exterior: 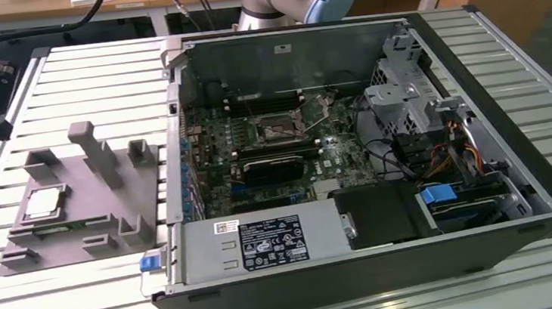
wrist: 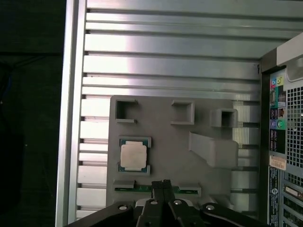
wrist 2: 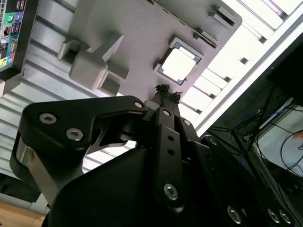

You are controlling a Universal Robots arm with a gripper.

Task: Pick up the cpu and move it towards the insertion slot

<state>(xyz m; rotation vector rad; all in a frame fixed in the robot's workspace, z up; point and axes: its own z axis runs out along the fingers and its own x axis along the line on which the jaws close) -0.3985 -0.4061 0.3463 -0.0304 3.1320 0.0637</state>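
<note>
**Closed fingers over a shallow-seated chip: where this could be going wrong**

The cpu (wrist: 133,156) is lying flat in its low square recess on the grey tray (wrist: 161,137), untouched. In the exterior view it is sitting near the tray's outer side (exterior: 44,201), away from the computer case (exterior: 368,267). The gripper (wrist: 164,183) is hanging over the tray with its fingers pressed together and nothing between them. Its tips are sitting off the chip, over the tray edge just beside the recess. The second wrist view (wrist 2: 165,90) is showing the same offset, with the chip (wrist 2: 179,64) lying beyond the tips.

The main risk, as I am judging it, is coming from that closed, offset pose. Descending like this would be putting the tips onto the tray or the chip's metal top rather than around its edges. The chip is thin and is barely rising above its recess, so a shallow or corner grip could be tilting it or letting it slip. The tray's raised blocks (wrist: 213,149) are standing near the recess and could be catching a spread finger.

The insertion slot (exterior: 279,129) is lying well apart from the tray, inside the case. A loosely held chip could be dropping onto the board.
</note>
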